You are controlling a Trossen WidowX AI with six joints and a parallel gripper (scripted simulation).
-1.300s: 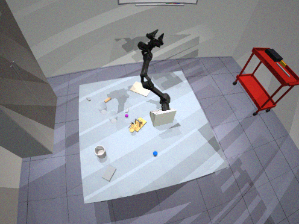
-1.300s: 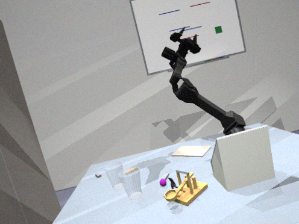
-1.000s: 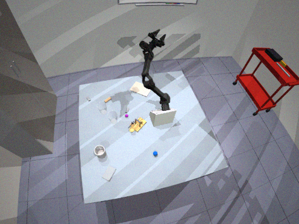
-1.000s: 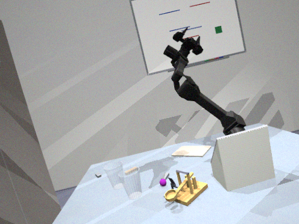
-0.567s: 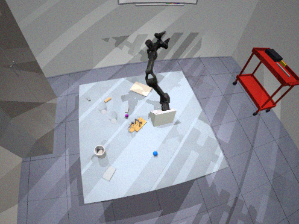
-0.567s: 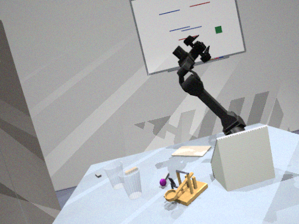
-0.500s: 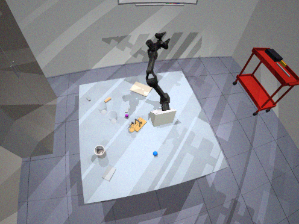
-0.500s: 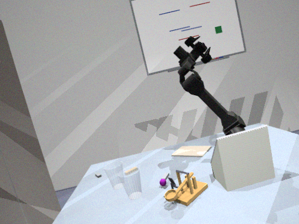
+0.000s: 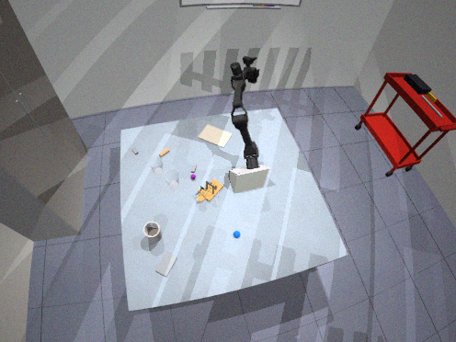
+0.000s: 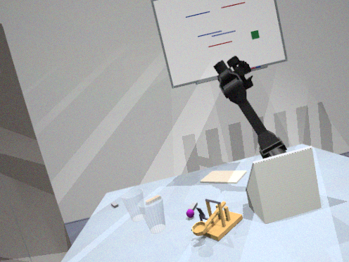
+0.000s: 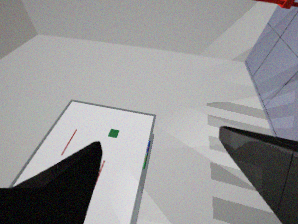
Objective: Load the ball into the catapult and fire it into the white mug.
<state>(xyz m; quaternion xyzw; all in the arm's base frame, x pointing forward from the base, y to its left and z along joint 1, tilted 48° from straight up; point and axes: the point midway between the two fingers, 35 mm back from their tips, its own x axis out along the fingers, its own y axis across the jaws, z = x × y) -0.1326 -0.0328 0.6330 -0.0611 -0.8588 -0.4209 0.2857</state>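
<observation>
The catapult (image 9: 214, 191) (image 10: 225, 229) sits near the middle of the pale surface (image 9: 294, 221) (image 10: 176, 197), a honey-yellow wooden thing with a flat oblong base. Two upright posts rise from that base under a dark grey crossbar, and a slim throwing arm (image 10: 214, 217) slopes between them down to a shallow round cup (image 9: 200, 199) (image 10: 199, 229), which hangs out past the base on the left, near side. The cup has a raised rim and carries no ball. A glossy purple ball (image 9: 193, 176) (image 10: 190, 213) rests on the surface just beyond the catapult, to its far left; a bright blue ball (image 9: 236, 234), about as small, lies nearer and to the right. Which of the two is meant to be loaded, I cannot tell. The white mug (image 9: 152, 233) stands upright at the near left, well apart from the catapult, its round mouth facing up and its inside shaded brownish. Beyond the surface's far edge, raised high, the claw (image 9: 251, 67) (image 10: 243, 71) (image 11: 161, 139) is spread almost as wide as it goes, its two dark, tapering fingers well parted with nothing between them.
</observation>
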